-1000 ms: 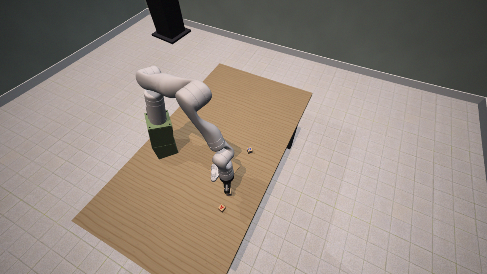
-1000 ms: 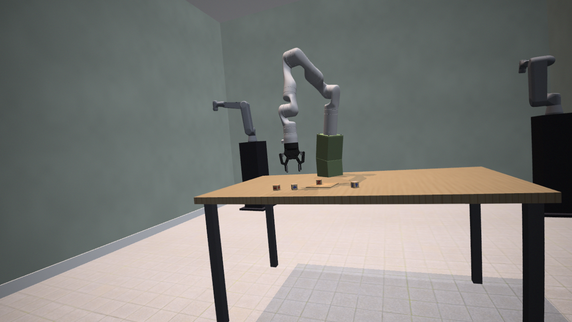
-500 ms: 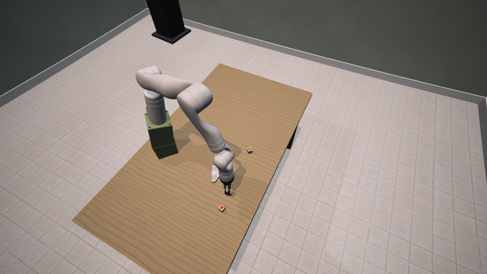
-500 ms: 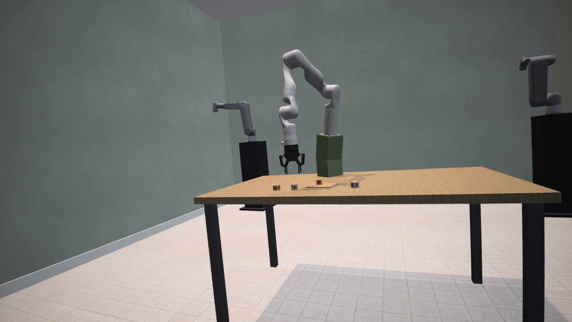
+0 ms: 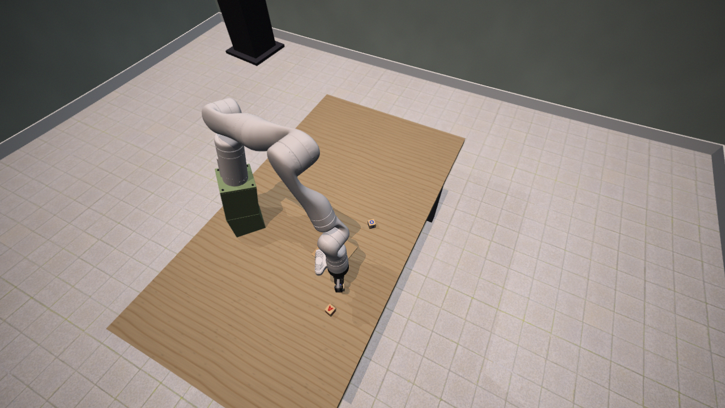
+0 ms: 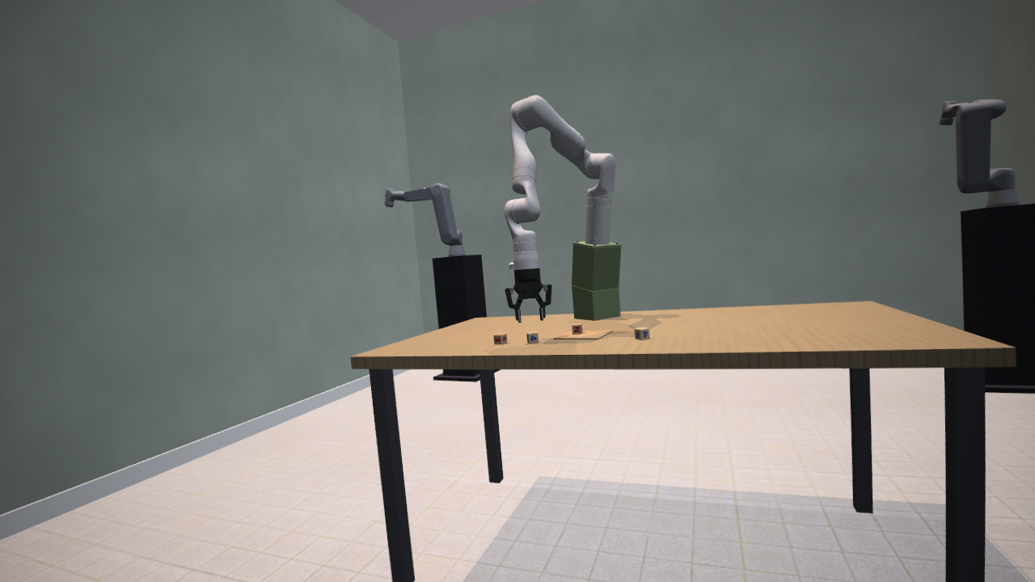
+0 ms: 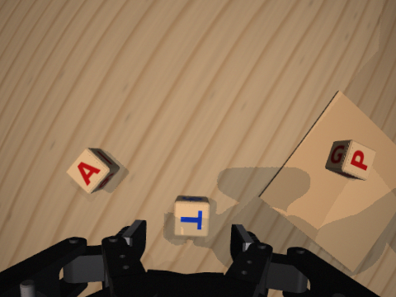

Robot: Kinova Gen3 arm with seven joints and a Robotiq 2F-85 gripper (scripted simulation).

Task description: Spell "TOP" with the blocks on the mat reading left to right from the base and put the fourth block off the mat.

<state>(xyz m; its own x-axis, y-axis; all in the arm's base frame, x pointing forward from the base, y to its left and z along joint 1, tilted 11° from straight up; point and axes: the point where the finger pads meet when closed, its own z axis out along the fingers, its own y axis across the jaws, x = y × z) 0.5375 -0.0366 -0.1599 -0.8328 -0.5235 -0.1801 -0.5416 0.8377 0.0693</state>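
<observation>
Mat on the wood-grain table, green-grey walls around.

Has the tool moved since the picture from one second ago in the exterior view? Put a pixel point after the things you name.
Yes: the tool [image 5: 338, 289] [image 6: 530, 318] [image 7: 188, 235] has come down, its fingertips nearer the tabletop [image 5: 227, 294] [image 6: 759, 329] [image 7: 186, 82].
</observation>
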